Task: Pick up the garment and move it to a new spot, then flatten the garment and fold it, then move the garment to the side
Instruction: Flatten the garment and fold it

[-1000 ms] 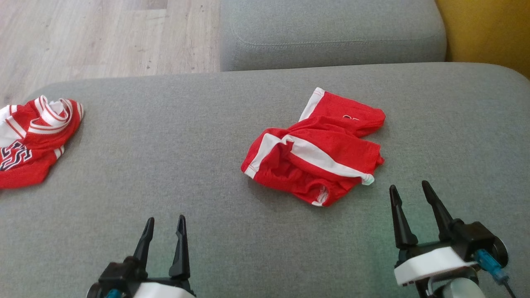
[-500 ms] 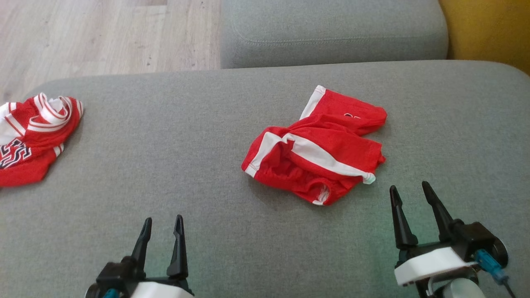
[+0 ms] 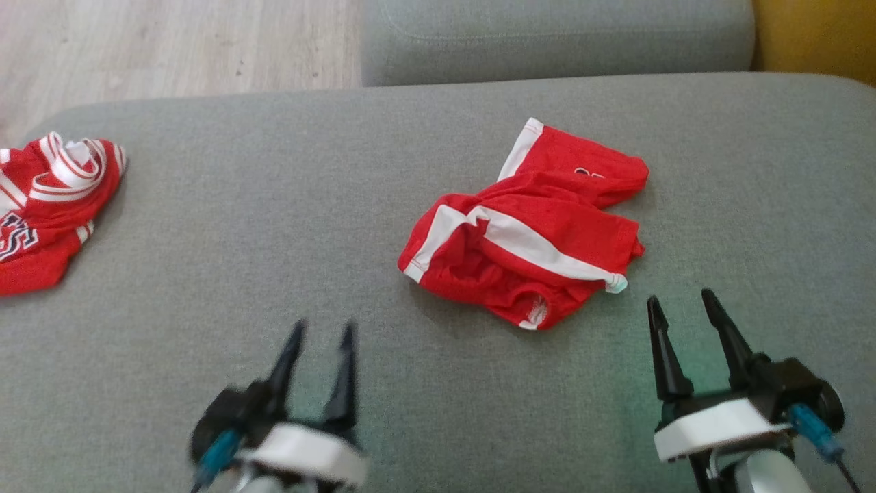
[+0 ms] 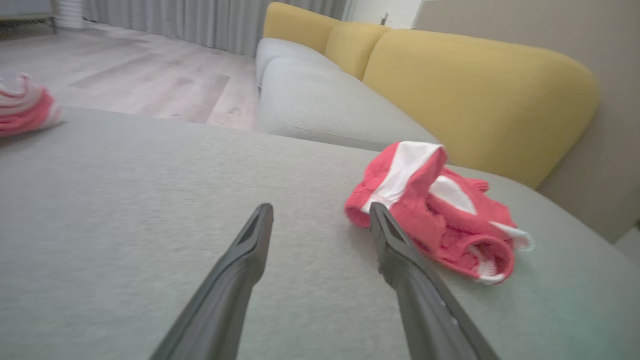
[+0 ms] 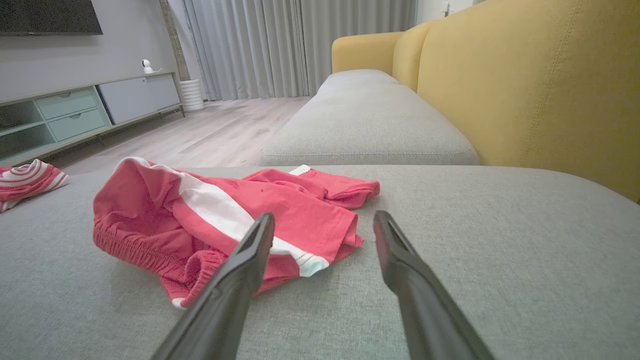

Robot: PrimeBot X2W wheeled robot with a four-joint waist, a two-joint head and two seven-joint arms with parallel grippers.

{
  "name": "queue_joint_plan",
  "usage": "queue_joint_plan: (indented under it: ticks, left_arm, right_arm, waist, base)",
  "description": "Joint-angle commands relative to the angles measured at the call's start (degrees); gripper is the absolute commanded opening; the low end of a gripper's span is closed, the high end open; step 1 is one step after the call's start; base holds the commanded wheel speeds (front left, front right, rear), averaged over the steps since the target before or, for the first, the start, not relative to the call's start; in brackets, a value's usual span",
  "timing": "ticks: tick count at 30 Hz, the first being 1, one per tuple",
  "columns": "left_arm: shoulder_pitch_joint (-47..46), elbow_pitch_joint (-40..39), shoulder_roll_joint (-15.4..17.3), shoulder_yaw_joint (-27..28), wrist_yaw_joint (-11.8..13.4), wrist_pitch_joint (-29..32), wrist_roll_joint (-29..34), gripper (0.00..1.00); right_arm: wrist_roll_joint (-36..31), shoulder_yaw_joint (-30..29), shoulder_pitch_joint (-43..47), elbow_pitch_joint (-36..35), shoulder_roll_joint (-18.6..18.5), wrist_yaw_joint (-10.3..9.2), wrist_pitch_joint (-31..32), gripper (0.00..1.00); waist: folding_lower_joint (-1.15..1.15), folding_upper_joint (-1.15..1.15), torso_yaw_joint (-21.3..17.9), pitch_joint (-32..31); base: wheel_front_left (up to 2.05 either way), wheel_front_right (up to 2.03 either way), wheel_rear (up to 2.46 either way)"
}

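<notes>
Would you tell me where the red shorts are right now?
In the head view the red shorts lie crumpled on the grey cushion, right of centre, just beyond the right gripper, far from the red jersey at the left edge.

The garment [image 3: 527, 233] is seen in bright red, crossed by broad white bands, while the second garment [image 3: 41, 205] at the left is shown in red with white stripes and dark lettering. The seat cushion [image 3: 239, 226] is covered in plain grey weave, the backrest [image 5: 530, 85] in mustard yellow, and the floor [image 3: 171, 48] is laid in pale wood grain. The left gripper [image 3: 324, 327] and right gripper [image 3: 679, 296] are finished in black along the fingers [image 3: 662, 356], with white and blue at the base.
</notes>
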Motion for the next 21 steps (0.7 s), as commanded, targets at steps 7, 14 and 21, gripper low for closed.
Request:
queue_joint_plan:
  ticks: [7, 14, 21]
  left_arm:
    - [-8.3, 1.1, -3.8, 0.5, -2.9, 5.6, -12.0, 1.0]
    - [-14.3, 5.6, -4.1, -1.6, -3.1, 8.7, -21.2, 1.0]
    - [-18.0, 7.9, -4.1, -6.1, -3.1, 8.6, -26.8, 1.0]
  right_arm:
    - [-0.5, 1.6, -4.6, -2.3, -0.2, -0.04, -0.6, 1.0]
    - [-0.7, 2.1, -6.7, -2.6, -0.2, -0.04, -0.6, 1.0]
    - [-0.7, 2.0, -7.9, -2.7, -0.2, -0.04, -0.6, 1.0]
  waist:
    - [0.0, 0.0, -1.1, 2.4]
    - [0.0, 0.0, -3.2, 5.4]
    - [0.0, 0.0, -4.9, 7.7]
  base:
    - [0.0, 0.0, 0.0]
    - [0.0, 0.0, 0.0]
    - [0.0, 0.0, 0.0]
